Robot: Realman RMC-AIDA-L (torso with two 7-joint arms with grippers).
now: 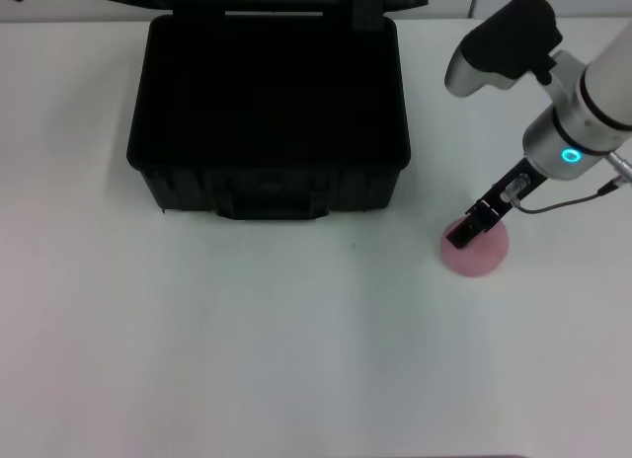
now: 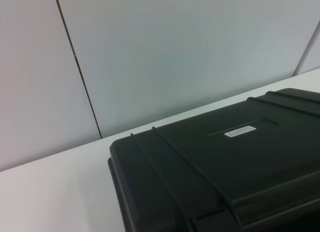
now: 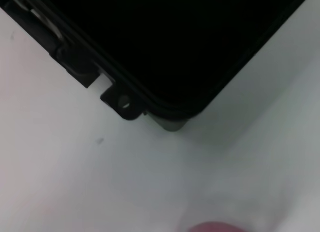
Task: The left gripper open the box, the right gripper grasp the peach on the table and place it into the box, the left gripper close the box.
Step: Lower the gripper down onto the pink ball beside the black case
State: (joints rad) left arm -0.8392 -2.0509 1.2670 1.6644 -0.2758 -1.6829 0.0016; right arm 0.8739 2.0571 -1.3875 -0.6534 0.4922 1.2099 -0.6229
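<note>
1. We see the box [image 1: 267, 132] standing open on the white desk [image 1: 247, 359], its lid raised at the back and its dark inside bare.
2. The peach [image 1: 481, 253] lies on the desk, well apart from the box and off its front right corner.
3. Our right tool [image 1: 462, 235] is down on the peach, its black tip over the fruit's top; we cannot tell whether its fingers are spread or pressed on the fruit.
4. Our left tool shows in no view; its wrist camera looks along the lid's outer face with the small white label [image 2: 241, 131], a pale wall [image 2: 175, 52] behind.
</note>
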